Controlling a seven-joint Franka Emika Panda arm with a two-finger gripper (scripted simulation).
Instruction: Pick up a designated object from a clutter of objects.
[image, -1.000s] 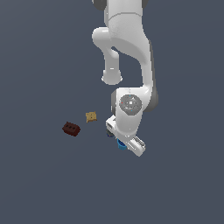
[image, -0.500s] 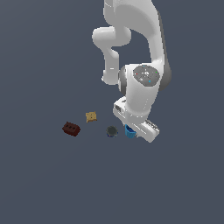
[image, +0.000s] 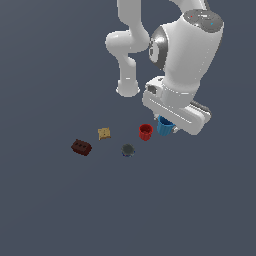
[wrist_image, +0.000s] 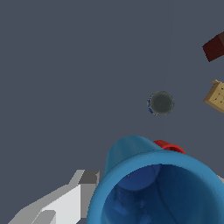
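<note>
The blue cup (image: 162, 130) is held in my gripper (image: 166, 123), whose jaws are shut on its rim. It hangs just to the exterior view's right of the red cup (image: 145, 131). In the wrist view the blue cup (wrist_image: 157, 188) fills the foreground with its open mouth toward the camera, and one grey finger (wrist_image: 65, 205) shows beside it. The red cup (wrist_image: 169, 147) peeks out behind it. The dark grey round piece (image: 128, 150), tan block (image: 104, 133) and reddish-brown brick (image: 81, 147) lie on the floor, apart from the gripper.
In the wrist view the dark grey round piece (wrist_image: 161, 103), tan block (wrist_image: 216, 96) and brick (wrist_image: 214, 47) lie well beyond the held cup. The arm's base (image: 128, 89) stands behind the objects on the plain dark grey floor.
The arm has swung toward the exterior view's right and risen with the blue cup in the gripper. The red cup has come into view.
</note>
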